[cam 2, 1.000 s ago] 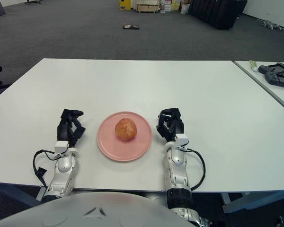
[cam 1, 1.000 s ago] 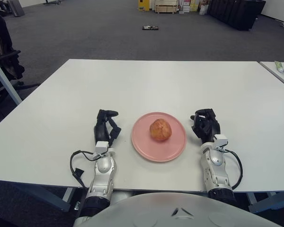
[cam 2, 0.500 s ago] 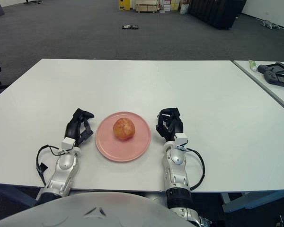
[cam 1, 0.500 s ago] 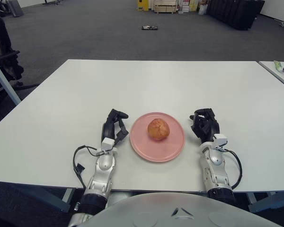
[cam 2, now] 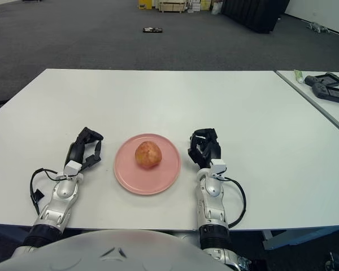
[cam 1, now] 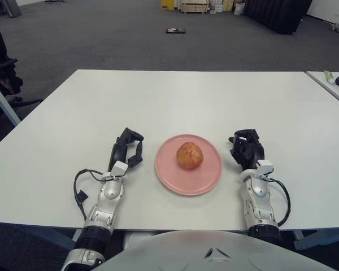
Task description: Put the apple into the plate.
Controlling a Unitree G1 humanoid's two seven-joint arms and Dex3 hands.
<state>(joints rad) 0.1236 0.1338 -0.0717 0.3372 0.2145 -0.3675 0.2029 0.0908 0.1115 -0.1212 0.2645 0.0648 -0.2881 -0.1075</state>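
Observation:
A reddish-yellow apple lies in the middle of a round pink plate on the white table. My left hand rests on the table just left of the plate, fingers curled and holding nothing. My right hand rests on the table just right of the plate, fingers curled and empty. Neither hand touches the apple or the plate.
The white table stretches far ahead of the plate. A second table at the right holds a black controller and a small tube. Dark carpet floor lies beyond, with a chair at far left.
My left hand swung in toward the plate's left rim, then drew back left and away from it. The apple, plate and right hand have stayed put.

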